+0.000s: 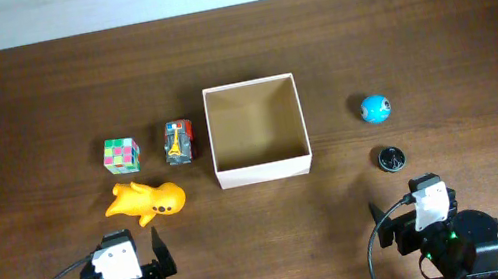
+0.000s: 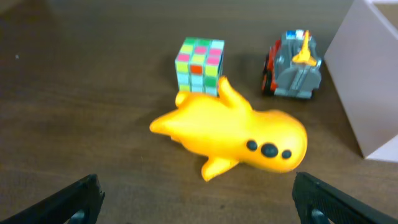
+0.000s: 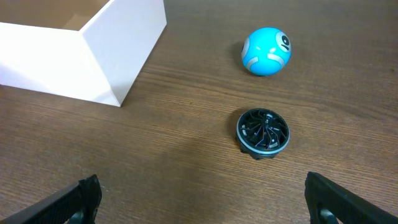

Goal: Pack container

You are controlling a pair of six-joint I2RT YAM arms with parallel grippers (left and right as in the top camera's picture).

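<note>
The container [image 1: 264, 170] is a square open cardboard box, white outside and tan inside, at the table's middle; nothing shows inside it. Its wall also shows in the left wrist view [image 2: 367, 81] and the right wrist view [image 3: 93, 56]. My left gripper [image 2: 196, 199] is open and empty, just short of a yellow toy [image 2: 236, 134] [image 1: 148, 200]. My right gripper [image 3: 205, 199] is open and empty, short of a black disc [image 3: 263, 132] [image 1: 391, 156] and a blue ball [image 3: 266, 51] [image 1: 376, 108].
A colour cube [image 1: 121, 155] [image 2: 199, 62] and a small grey toy vehicle [image 1: 179, 142] [image 2: 293, 65] stand left of the box, beyond the yellow toy. Both arm bases sit at the table's near edge.
</note>
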